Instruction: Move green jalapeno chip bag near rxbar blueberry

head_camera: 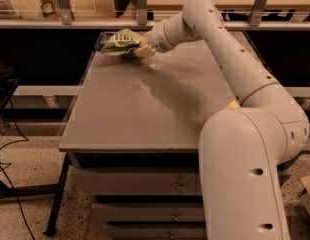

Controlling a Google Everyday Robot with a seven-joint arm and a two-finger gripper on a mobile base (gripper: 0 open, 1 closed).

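The gripper (138,50) sits near the far left corner of the table (145,109), its pale fingers (144,51) opening to let go of the right end of the bag (121,40). The bag is roughly level, just above the tabletop or perhaps grazing it; which of the two cannot be told. Its green face with white lettering is turned up and its free end points towards the left edge. Right behind that end, in the far left corner itself, a dark flat shape is partly covered by the bag, and this appears to be the bar (101,37); bag and bar are just beside each other, and whether they touch cannot be told.

From the gripper the arm (220,44) runs back across the far right part of the table, bends past the right edge and drops into the robot's large white body at the near right corner. The arm throws a soft shadow across the middle of the top. Below the near edge are drawers (145,184). Beyond the far edge runs a shelf rail (95,23), and a cable (10,149) trails over the speckled floor to the left
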